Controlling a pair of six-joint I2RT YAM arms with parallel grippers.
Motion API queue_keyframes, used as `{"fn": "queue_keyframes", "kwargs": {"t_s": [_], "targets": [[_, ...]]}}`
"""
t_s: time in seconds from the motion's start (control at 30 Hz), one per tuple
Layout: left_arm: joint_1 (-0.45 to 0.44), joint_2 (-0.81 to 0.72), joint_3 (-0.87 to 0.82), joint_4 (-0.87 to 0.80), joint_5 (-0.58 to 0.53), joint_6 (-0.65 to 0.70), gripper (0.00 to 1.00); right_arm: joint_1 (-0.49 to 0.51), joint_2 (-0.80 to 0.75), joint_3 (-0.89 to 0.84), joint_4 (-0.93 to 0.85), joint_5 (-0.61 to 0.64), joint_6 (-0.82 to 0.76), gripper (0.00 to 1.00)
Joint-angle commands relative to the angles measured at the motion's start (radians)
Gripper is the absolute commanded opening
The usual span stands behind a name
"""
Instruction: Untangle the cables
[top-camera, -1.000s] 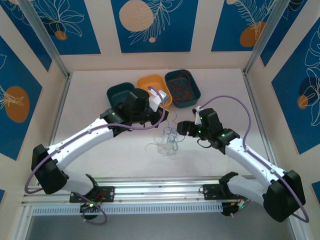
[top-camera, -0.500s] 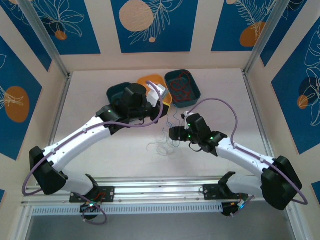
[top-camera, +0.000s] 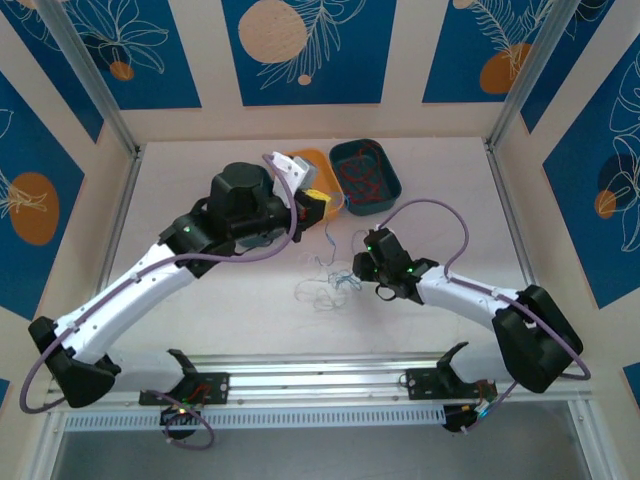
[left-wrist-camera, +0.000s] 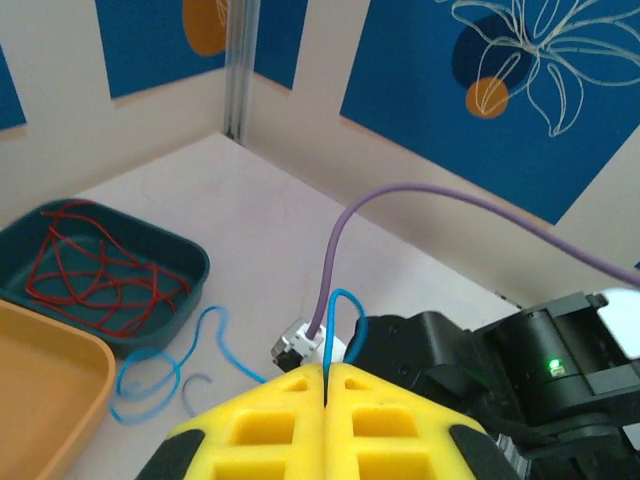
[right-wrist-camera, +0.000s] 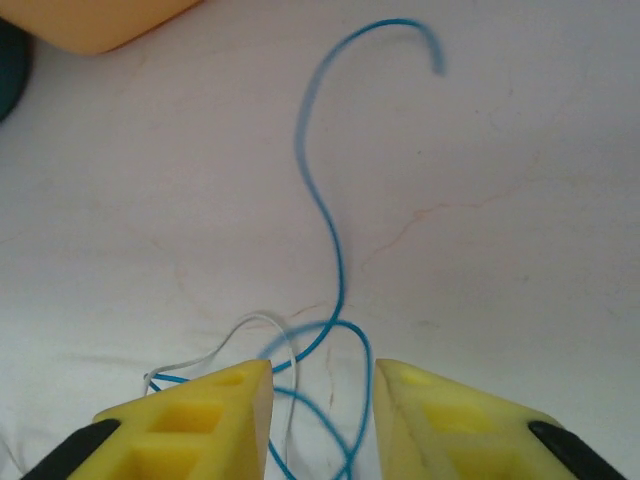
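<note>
Two trays sit at the far side of the pale matte table (top-camera: 170, 180): a teal tray (left-wrist-camera: 165, 315) w/ rounded corners holding loose, kinked red wires (left-wrist-camera: 95, 275), and just left of it a smooth orange tray (left-wrist-camera: 35, 395), partly under the left arm. Left gripper (left-wrist-camera: 327, 378): its blocky yellow fingers, moulded w/ hollow cells, are pressed flat together and pinch a thin blue wire (left-wrist-camera: 327, 340), which arcs out of the seam in a narrow hoop; blue loops (left-wrist-camera: 150, 385) hang limp in the air in front of the teal tray. The cable tangle (top-camera: 325, 285), a small loose knot of hair-thin curly blue-grey & white wire, lies on the table betw. the two wrists, nearer the right one, w/ one thread rising toward the left gripper. Right gripper (right-wrist-camera: 320, 400) sits low at the tangle's edge: jaws part-open, a modest gap betw. the yellow fingers, w/ blue coils and a white wire (right-wrist-camera: 255, 325) passing through that gap, not visibly pinched. From there a blue strand (right-wrist-camera: 338, 250) snakes off in an S-curve to a hooked free end. A thick purple-grey cable (left-wrist-camera: 450, 197), smooth & round, arches over the right arm's black housing (left-wrist-camera: 450, 350), green LED (left-wrist-camera: 553, 365) lit.
</note>
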Motion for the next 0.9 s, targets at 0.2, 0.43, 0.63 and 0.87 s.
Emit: {"fn": "queue_keyframes", "kwargs": {"t_s": [0.2, 0.43, 0.63, 0.87], "targets": [[0.040, -0.059, 0.045, 0.074, -0.073, 0.035, 0.00, -0.014, 0.005, -0.001, -0.008, -0.018, 0.025, 0.32], [0.064, -0.023, 0.057, 0.079, -0.094, 0.000, 0.00, 0.071, -0.157, -0.019, 0.017, -0.018, -0.135, 0.49], [0.097, -0.004, 0.047, 0.103, -0.054, -0.047, 0.00, 0.125, -0.347, -0.102, 0.077, -0.045, -0.260, 0.44], [0.122, 0.007, 0.052, 0.141, 0.008, -0.087, 0.00, 0.153, -0.375, -0.126, 0.120, -0.039, -0.287, 0.48]]}}
